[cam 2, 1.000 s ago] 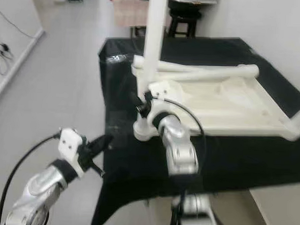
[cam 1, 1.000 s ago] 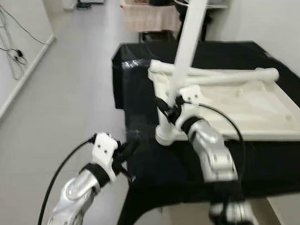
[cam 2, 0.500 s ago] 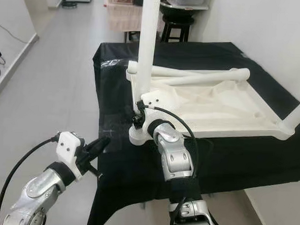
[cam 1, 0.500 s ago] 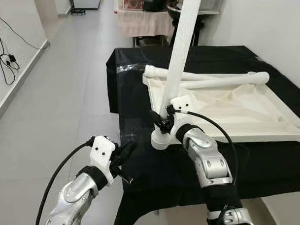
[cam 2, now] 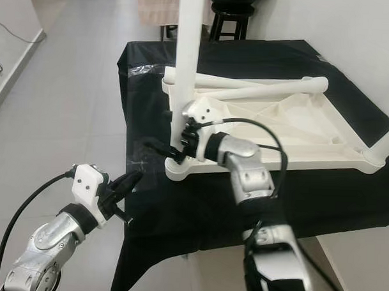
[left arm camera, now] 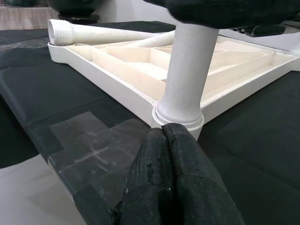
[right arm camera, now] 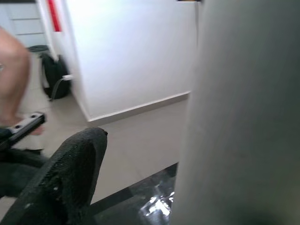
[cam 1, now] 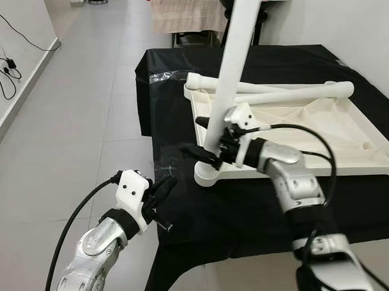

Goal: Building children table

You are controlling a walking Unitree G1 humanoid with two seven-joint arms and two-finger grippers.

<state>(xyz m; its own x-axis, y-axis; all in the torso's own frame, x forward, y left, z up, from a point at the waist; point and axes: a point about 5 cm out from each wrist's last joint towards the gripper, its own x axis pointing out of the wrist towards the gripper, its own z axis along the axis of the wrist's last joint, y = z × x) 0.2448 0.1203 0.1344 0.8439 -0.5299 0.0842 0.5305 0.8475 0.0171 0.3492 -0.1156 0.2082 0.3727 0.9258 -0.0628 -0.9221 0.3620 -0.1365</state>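
Straddling the upright leg, my right gripper is spread, one finger either side, not clamped. The leg stands in the corner socket of the upturned tabletop. My left gripper hangs clenched, empty, just short of the socket.

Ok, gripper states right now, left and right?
Left gripper: shut, empty, near the upright white plastic table leg.
Right gripper: open around that leg.
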